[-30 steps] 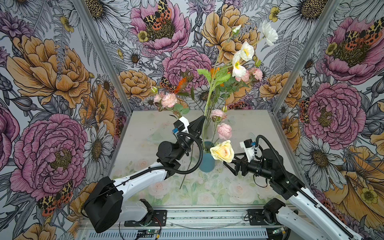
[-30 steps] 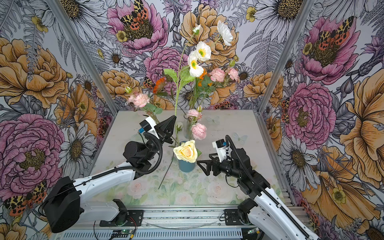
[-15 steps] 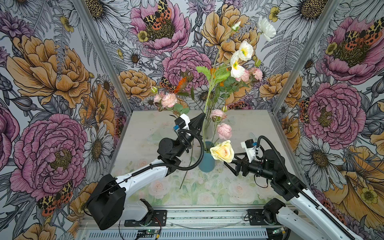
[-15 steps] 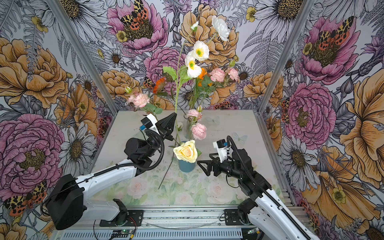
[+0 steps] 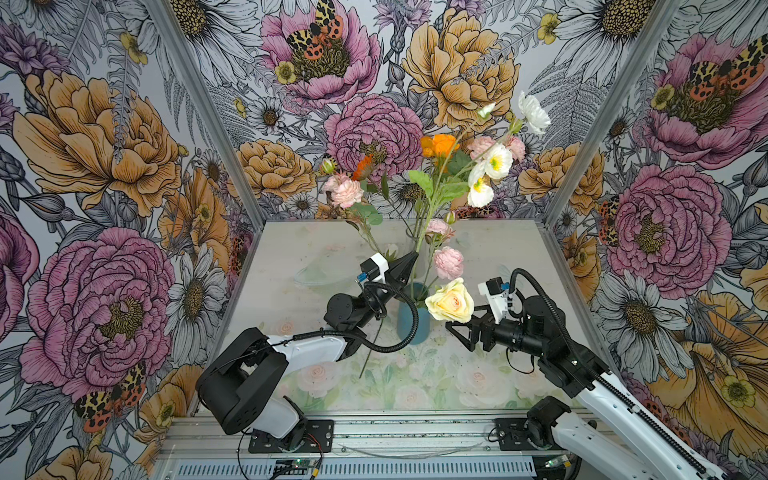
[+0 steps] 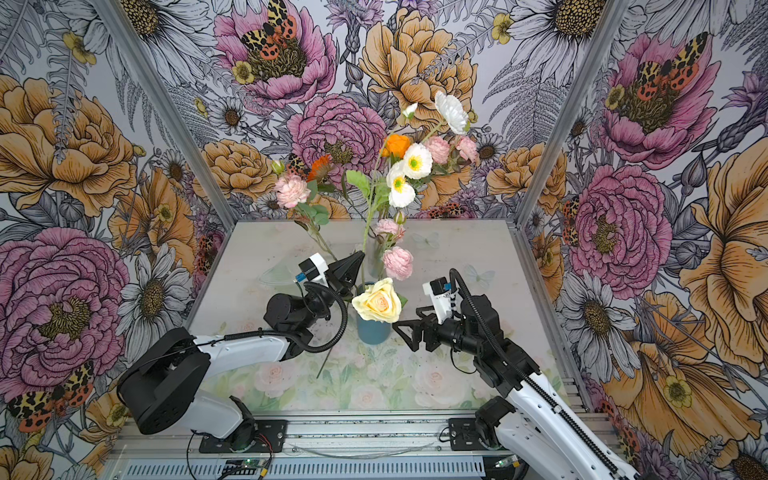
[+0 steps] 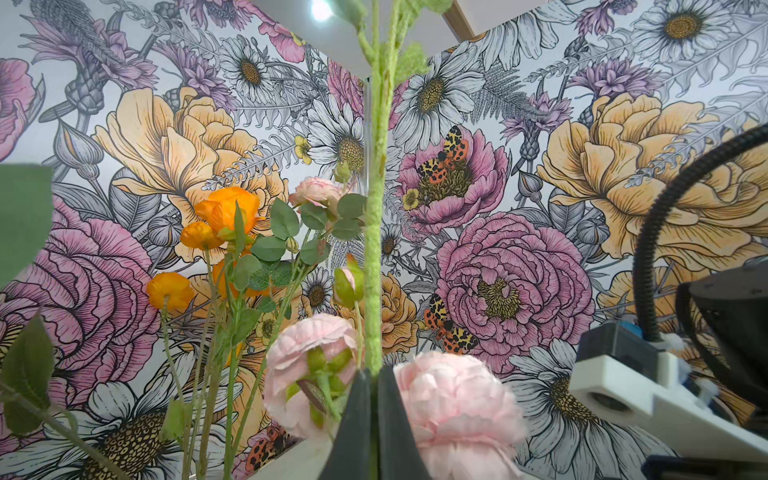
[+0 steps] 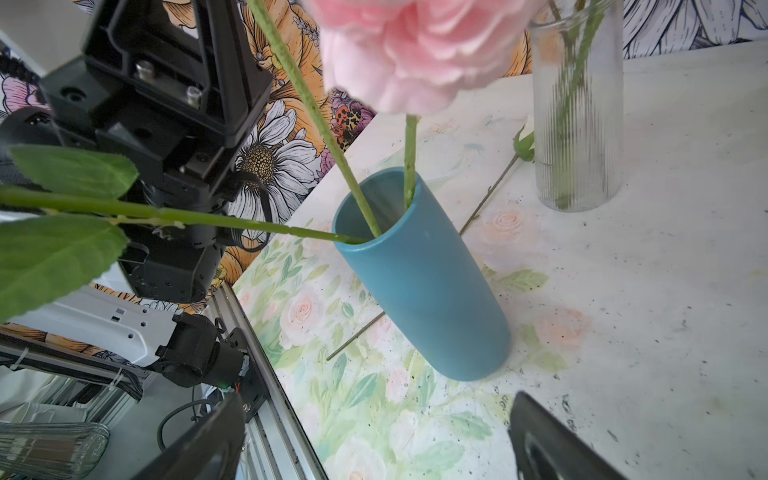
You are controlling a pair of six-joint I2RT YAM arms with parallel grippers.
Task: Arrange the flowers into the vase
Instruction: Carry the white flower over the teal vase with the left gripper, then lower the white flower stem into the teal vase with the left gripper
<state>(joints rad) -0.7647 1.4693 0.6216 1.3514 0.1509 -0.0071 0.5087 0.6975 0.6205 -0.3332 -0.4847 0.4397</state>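
Centre frame, the left gripper (image 5: 409,261) pinches a stem (image 7: 376,249) entering the vase (image 5: 402,330); best eased straight down before release. The right gripper (image 5: 458,336) hovers, fingers apart.

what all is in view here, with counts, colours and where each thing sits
blue vase: one, teal blue, upright mid-table, three stems in it
clear vase: one, ribbed glass, behind the blue vase, holding stems
cream rose: one, cream-yellow, leaning out of the blue vase
white flowers: three, white, highest in the bunch
pink flowers: about five, pale pink, spread through the bunch
orange flowers: a few, orange, towards the back
loose stem: one, thin green, lying on the table
table: one, pale, faint printed roses
left claw: black, shut on the white flowers' fuzzy stem
right claw: black, open, beside the blue vase
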